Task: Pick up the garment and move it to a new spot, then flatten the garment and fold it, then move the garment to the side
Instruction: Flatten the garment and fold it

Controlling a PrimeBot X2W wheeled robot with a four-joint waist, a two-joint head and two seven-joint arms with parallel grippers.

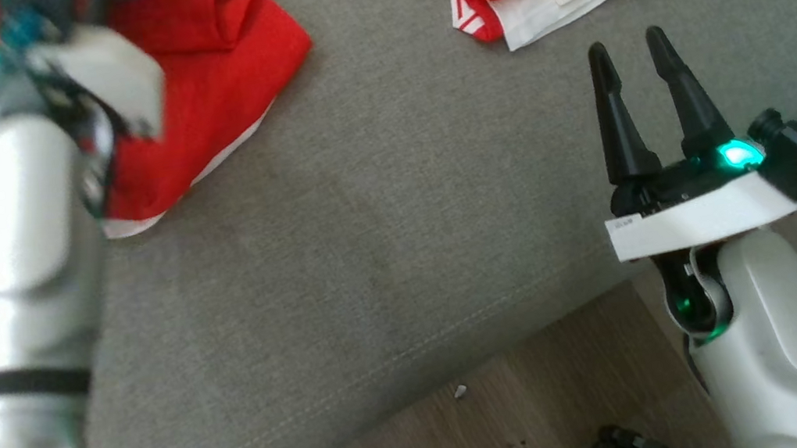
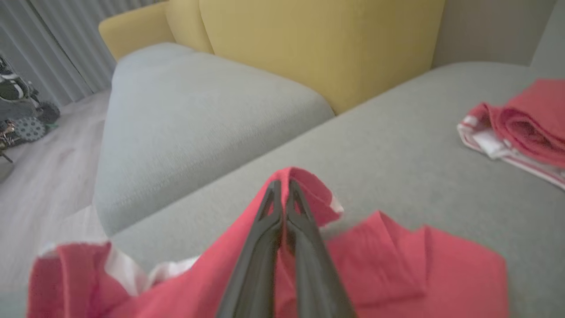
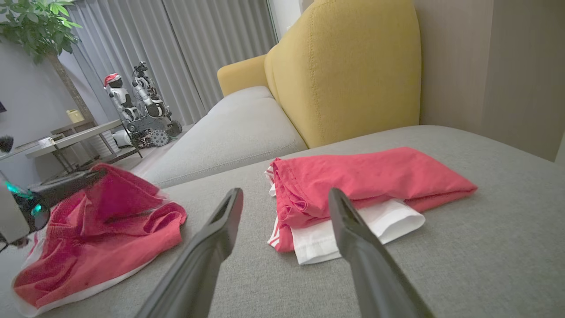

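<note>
Grey sofa (image 1: 366,221) holds the crumpled garment (image 3: 101,229); left gripper (image 2: 282,184) pinches a fold, apparently to lift it; right gripper (image 1: 629,51) hovers spread.

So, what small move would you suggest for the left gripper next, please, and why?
Probably lift it slightly: the left gripper is shut on a fold of the crumpled red garment, which mostly lies on the grey sofa.
</note>
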